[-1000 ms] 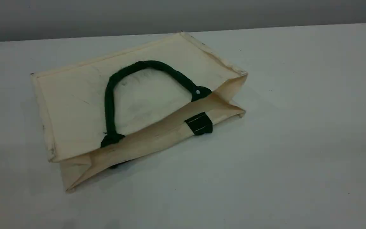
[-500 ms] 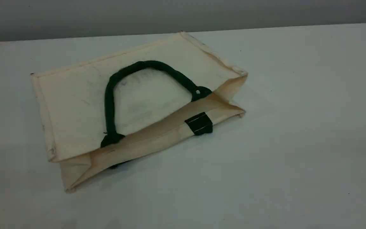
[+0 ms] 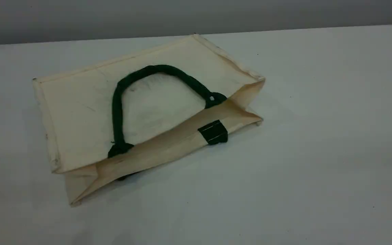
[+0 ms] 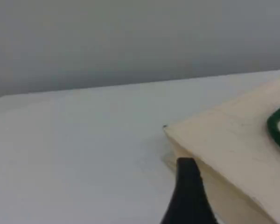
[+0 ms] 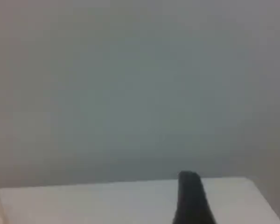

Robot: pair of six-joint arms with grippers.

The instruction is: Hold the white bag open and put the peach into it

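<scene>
The white bag (image 3: 80, 112) lies flat on the table, its mouth turned toward the near right. A dark green rope handle (image 3: 115, 109) arches over its upper face, and a green tab (image 3: 213, 132) shows on the lower lip. The mouth gapes only slightly. The peach is out of view. Neither arm shows in the scene view. In the left wrist view one black fingertip (image 4: 189, 186) sits just before the bag's corner (image 4: 233, 140) with nothing on it, and a piece of the green handle (image 4: 277, 126) shows at the right edge. The right wrist view has one black fingertip (image 5: 190, 198) over bare table; its jaws cannot be made out.
The white table (image 3: 318, 136) stretches around the bag, with its far edge against a grey wall (image 3: 196, 13). In the right wrist view the table's far edge and corner (image 5: 245, 179) lie just beyond the fingertip.
</scene>
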